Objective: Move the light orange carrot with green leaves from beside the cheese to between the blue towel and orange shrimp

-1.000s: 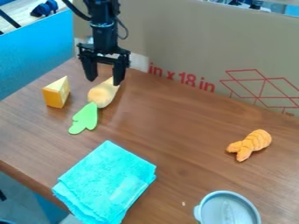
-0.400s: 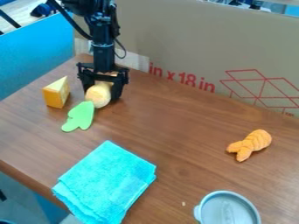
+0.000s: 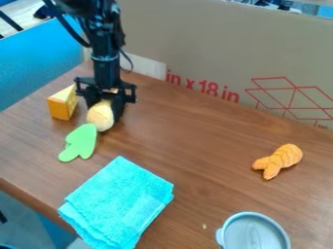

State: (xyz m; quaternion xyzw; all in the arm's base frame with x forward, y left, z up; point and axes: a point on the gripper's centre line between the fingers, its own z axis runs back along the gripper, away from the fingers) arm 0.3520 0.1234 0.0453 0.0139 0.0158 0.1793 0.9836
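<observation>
Single fixed cam, above the near side of the desk, slanted down toward the cardboard across the top. Mid-range: most of the desktop fits, near edge cuts across lower left. Only one view, so no overlap.

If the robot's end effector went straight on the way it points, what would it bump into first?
Probably the pale round toy with the green top: the end effector points down, right at it. Next would be the brown table, but how near is hard to tell.
</observation>
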